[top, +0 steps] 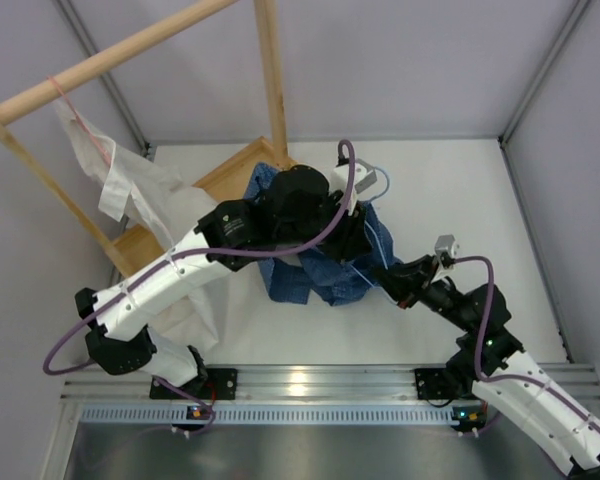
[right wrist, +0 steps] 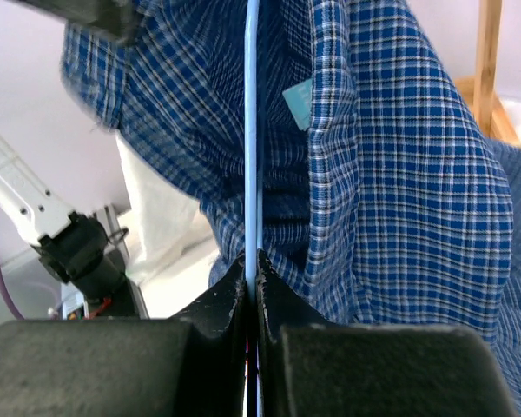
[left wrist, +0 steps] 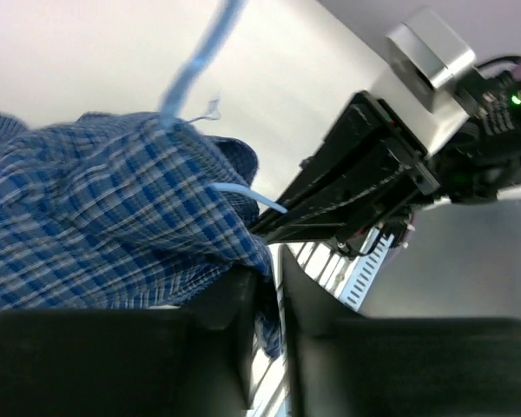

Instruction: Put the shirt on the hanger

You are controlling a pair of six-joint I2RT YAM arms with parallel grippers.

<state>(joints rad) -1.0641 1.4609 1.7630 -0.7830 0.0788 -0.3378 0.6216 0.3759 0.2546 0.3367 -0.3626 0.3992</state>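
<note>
right gripper: clamped on thin wire hanger | left gripper: nearly closed, pinching soft checked shirt cloth

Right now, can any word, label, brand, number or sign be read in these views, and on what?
None can be read.
The light-blue tag inside the shirt: print, if any, too blurred to read.
The hanger: bare wire, no marking visible.

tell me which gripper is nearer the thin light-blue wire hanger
Right. The right gripper is shut on the thin light-blue wire hanger. The left gripper pinches cloth of the blue checked shirt just below the wire, not touching it.
</note>
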